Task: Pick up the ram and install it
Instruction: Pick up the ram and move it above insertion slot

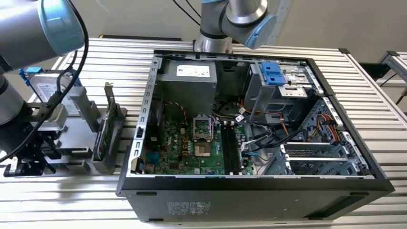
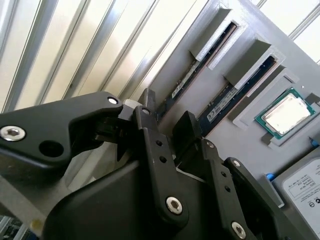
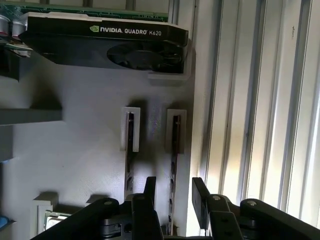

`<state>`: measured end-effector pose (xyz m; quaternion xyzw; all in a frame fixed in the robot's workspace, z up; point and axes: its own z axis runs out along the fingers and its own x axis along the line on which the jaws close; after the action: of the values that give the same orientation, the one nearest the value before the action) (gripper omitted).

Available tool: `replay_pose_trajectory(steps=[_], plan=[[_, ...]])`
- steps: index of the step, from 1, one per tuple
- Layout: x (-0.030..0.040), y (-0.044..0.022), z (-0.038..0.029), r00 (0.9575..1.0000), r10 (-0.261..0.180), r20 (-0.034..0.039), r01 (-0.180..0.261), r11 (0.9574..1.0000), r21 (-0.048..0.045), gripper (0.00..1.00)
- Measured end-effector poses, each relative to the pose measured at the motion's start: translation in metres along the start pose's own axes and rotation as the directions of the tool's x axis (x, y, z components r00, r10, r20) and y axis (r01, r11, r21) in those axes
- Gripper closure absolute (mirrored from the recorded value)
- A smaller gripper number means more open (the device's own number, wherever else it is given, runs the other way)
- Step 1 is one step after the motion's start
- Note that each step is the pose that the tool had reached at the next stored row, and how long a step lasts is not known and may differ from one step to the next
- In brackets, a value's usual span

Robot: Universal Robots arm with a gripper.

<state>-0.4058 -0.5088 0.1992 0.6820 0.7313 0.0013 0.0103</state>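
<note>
A: Where was the ram (image 3: 175,132)?

B: On edge in the gray holder (image 3: 90,150), in the slot nearest the slatted table (image 3: 250,100), 1 other stick (image 3: 130,132) beside it. My gripper (image 3: 174,184) hung over it, fingers (image 3: 199,197) spread wide, clutching nothing.

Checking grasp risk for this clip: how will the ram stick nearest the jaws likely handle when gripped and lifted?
The ram is a thin flat board, so probably stiff and light. It stands on edge in a grey holder slot, so it should lift straight without tipping. Being thin, hard squeezing might damage it.
</note>
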Motion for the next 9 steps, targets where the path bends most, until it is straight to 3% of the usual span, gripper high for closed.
replay_pose_trajectory(steps=[9], plan=[[0.0, 0.0, 0.0028, 1.0, 0.0, 0.0004, 0.0, 1.0, 0.0001, 0.0]])
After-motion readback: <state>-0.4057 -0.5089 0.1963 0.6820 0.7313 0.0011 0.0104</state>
